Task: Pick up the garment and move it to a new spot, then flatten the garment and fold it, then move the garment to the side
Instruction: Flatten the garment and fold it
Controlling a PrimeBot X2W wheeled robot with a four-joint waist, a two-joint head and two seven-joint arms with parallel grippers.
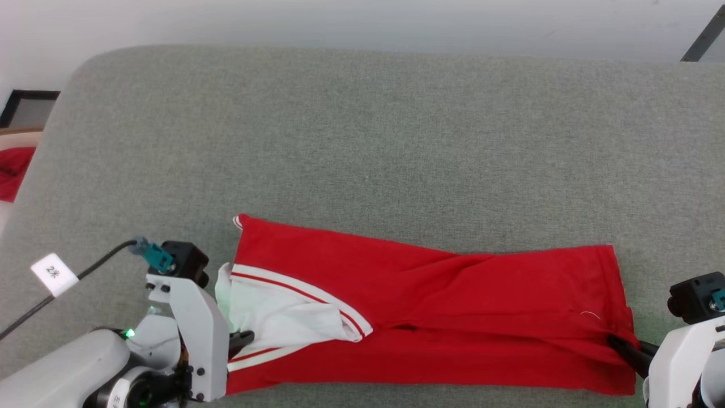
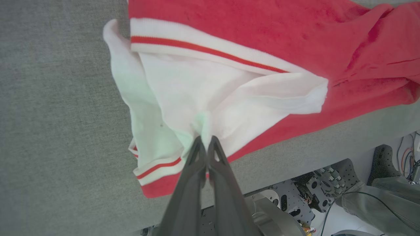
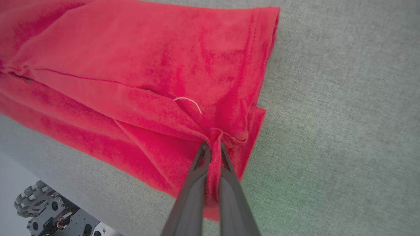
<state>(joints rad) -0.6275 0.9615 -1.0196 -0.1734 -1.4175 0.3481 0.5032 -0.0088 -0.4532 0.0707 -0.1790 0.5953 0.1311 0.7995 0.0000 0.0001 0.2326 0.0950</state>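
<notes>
The garment (image 1: 453, 306) lies folded lengthwise along the near edge of the grey cushion (image 1: 362, 141). The left gripper (image 2: 205, 141) pinches its white sleeve, and the right gripper (image 3: 212, 147) pinches its red hem. Wide bare cushion stretches beyond.

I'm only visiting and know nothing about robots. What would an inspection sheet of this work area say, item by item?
Surface: grey fabric pad, smooth.
Job's things: red garment lying as a long folded band by the near edge, white sleeve on top at its left end, loose white thread near its right end.
Clutter: nothing seen.
Grippers: left pincer shut on the white sleeve; right pincer shut on the garment's right end.
Cables: black cable with a white tag crosses the pad toward the left wrist.
Surroundings: another red cloth beyond the pad's left edge; wheeled base below the near edge.
</notes>
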